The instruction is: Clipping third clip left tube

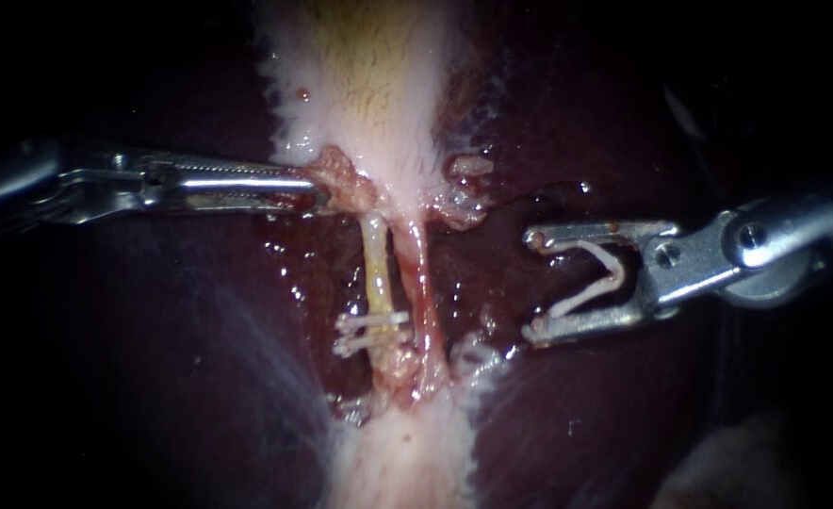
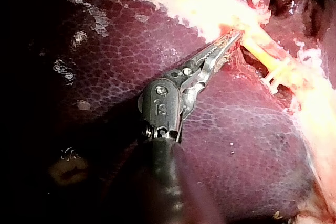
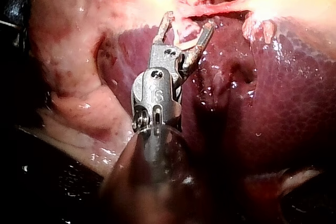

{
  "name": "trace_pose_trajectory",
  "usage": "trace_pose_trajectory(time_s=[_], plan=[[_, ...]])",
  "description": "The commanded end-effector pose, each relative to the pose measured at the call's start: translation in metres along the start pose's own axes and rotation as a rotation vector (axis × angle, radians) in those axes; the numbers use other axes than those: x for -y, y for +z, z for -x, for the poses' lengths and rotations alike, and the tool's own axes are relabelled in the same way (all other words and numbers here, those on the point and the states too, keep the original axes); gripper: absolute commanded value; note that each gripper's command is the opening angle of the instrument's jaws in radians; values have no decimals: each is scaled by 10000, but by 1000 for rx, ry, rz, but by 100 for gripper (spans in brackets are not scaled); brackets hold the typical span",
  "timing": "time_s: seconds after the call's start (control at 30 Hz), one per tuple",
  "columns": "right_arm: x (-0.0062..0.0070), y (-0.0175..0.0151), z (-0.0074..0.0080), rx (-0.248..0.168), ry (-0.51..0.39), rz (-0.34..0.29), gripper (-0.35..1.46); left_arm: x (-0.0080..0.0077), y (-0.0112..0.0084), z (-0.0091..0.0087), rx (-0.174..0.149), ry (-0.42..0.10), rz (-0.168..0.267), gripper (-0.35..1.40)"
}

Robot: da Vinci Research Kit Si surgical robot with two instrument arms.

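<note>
While the left instrument [image 1: 320, 188] lies with its jaws together, their tips seemingly pinching a lump of pink tissue [image 1: 346, 184] at the base of the gallbladder [image 1: 369, 75], the right instrument [image 1: 532, 285] sits off to the right of the tubes, clear of them. Its jaws stand wide apart and carry an open clip [image 1: 581, 300], whose two white legs rest against both jaws. The left tube [image 1: 376, 269], pale yellow, runs down from the lump, just beside the redder right tube [image 1: 416, 273]. Two clips [image 1: 371, 323] cross the left tube low down, one just under the other. Dark liver [image 1: 200, 377] surrounds everything. From the right wrist camera the spread jaws face the tubes without touching them.
</note>
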Motion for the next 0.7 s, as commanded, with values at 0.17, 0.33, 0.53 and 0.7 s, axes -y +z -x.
trace_pose_trajectory(time_s=[0.17, 0.33, 0.53, 0.7], plan=[[0, 0, 0, -1, 0, -3, 50, -1, -12, -6, 2, -3, 8, -35], [0, 0, 0, -1, 0, -3, 50, -7, -41, -30, -5, -17, 15, -35], [0, 1, 0, -1, 0, -3, 50, -17, -81, -61, -38, -86, 29, -35], [0, 2, -1, -2, 0, -8, 50, -16, -101, -79, -56, -99, 22, -35]])
